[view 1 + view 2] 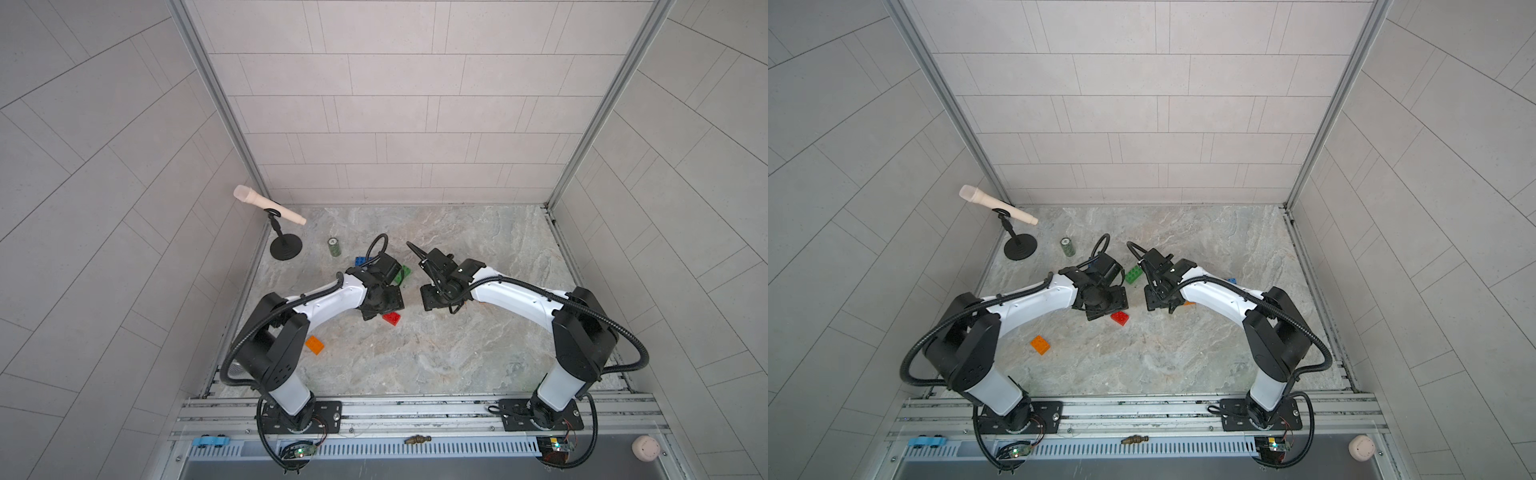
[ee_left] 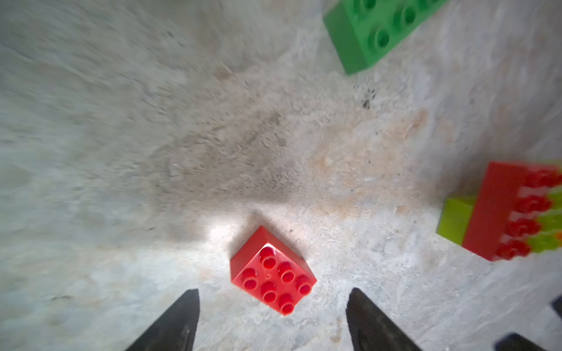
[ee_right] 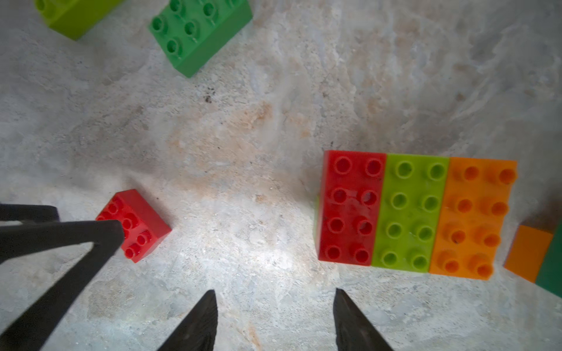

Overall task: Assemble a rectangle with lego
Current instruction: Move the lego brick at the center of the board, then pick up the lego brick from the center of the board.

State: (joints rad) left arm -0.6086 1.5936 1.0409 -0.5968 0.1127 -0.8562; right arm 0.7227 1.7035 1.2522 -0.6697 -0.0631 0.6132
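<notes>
Three joined lego bricks [image 3: 416,212] form a partial rectangle on the bench [image 3: 243,136]; loose red brick [image 3: 146,220] and green brick [image 3: 200,33] lie apart from it, left tool [image 2: 273,290] and right tool [image 3: 274,291] both spread, empty.

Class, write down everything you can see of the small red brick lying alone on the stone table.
The small red brick is glossy plastic, boxy, with six round hollow-topped studs in two rows of three. It lies flat, studs up, on the marbled grey table, turned askew to the joined red-lime-orange block and apart from it. The left tool hangs open over it, fingertips either side and seemingly clear of it; nothing else touches it.
</notes>
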